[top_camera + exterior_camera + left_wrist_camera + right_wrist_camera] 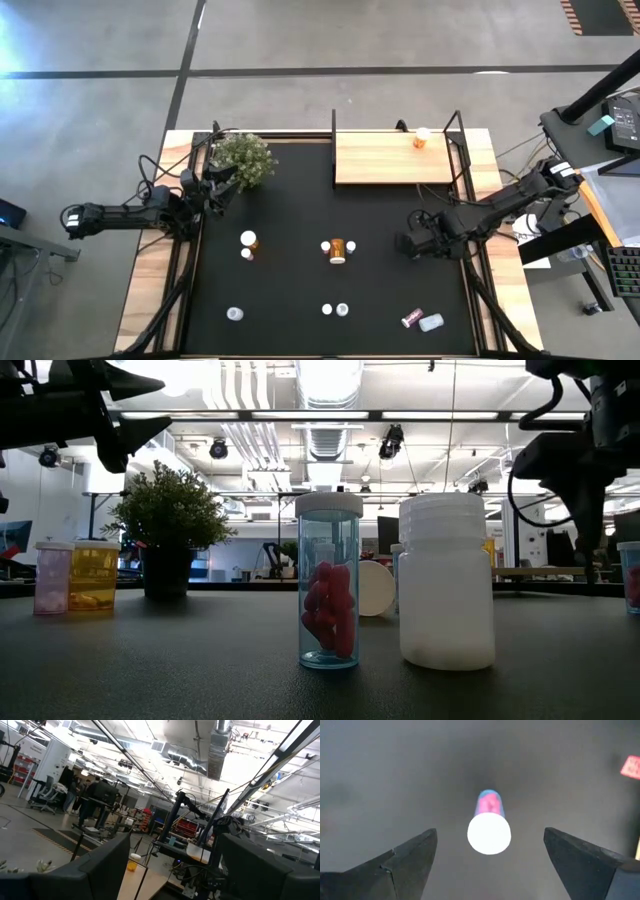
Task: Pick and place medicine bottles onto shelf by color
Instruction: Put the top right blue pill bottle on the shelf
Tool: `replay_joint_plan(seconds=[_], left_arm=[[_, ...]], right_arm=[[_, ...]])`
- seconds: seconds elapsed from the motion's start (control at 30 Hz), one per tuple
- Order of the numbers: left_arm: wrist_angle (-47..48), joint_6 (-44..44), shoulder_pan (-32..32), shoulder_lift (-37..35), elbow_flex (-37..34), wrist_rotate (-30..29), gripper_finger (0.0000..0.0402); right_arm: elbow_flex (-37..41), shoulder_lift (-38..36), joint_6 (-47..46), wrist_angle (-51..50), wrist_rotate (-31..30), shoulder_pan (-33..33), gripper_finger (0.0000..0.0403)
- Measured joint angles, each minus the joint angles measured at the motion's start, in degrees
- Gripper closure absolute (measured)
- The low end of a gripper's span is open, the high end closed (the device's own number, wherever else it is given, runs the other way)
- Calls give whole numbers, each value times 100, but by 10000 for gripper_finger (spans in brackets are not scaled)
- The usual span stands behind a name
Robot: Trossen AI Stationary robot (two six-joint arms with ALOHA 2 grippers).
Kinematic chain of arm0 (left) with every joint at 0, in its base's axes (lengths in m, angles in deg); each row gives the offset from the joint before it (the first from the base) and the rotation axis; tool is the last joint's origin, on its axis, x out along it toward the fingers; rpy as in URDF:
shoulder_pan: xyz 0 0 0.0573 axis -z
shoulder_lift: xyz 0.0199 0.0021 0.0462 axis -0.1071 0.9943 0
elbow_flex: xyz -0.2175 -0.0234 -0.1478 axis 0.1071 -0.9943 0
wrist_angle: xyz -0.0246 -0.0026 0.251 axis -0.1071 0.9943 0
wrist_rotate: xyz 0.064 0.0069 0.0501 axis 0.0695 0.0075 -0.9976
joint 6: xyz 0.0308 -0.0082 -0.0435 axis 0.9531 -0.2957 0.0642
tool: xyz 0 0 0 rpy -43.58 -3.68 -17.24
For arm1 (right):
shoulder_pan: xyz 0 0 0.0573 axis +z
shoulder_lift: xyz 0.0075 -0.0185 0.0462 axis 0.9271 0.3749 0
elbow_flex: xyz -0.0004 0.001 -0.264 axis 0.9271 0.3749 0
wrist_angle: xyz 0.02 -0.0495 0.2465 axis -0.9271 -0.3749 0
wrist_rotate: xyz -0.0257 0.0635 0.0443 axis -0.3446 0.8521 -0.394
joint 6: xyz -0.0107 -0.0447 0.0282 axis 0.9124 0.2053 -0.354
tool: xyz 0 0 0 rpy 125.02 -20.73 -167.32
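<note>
Small medicine bottles stand scattered on the black mat: an orange one [337, 248] at the middle, two [248, 240] to its left, and others near the front edge. One orange bottle [421, 138] stands on the wooden shelf [380, 160] at the far side. My right gripper [490, 834] hangs open above the mat, right of centre, pointing down. Its fingers stand either side of an upright white-capped bottle of pink pills [489, 827] below them, touching nothing. My left gripper [170, 870] waits open at the table's left edge, tilted upward.
A potted green plant [243, 158] stands at the far left, close to my left gripper [222, 180]. A pink bottle [412, 318] and a white one [432, 322] lie on their sides near the front right. A clear bottle of pink pills [328, 585] and a white bottle [446, 580] stand front centre.
</note>
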Motion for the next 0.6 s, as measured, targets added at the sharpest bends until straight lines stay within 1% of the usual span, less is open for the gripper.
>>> replay_joint_plan(seconds=[0.1, 0.27, 0.6], left_arm=[[-1, -1, 2, 0, 1, 0, 107], [0, 0, 1, 0, -1, 0, 107], [-1, 1, 0, 0, 0, 0, 107]], right_arm=[[37, 54, 19, 8, -120, 0, 59], [59, 194, 18, 87, -155, 0, 98], [61, 237, 38, 172, -238, 0, 207]])
